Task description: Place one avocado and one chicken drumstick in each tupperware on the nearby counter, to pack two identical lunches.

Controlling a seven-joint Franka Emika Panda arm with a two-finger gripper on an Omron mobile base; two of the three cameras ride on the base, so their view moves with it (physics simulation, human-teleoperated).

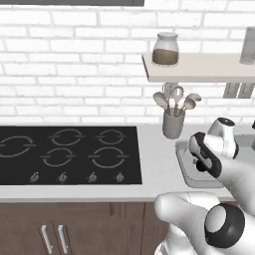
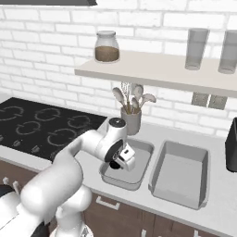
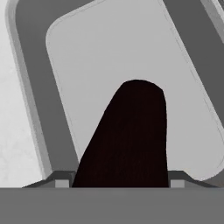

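Note:
My gripper [image 2: 118, 165] hangs low inside the left tupperware [image 2: 141, 157], a shallow grey tray on the pale counter [image 2: 88, 159]. It is shut on a near-black lump that looks like the avocado [image 3: 131, 131]. In the hand view the avocado stands between the two fingertips over the tray's bare floor [image 3: 109, 48]; I cannot tell whether it touches the floor. The second tupperware [image 2: 179, 172] lies just to the right with nothing in it. The left tupperware [image 1: 183, 160] also shows partly behind my arm in the left base view.
A grey cup of utensils [image 2: 131, 118] stands just behind the left tray. Above it a wall shelf [image 2: 157, 69] carries a jar [image 2: 107, 46] and glasses. A black cooktop [image 1: 64, 154] fills the counter's left side. A dark appliance [image 2: 231, 146] sits at the far right.

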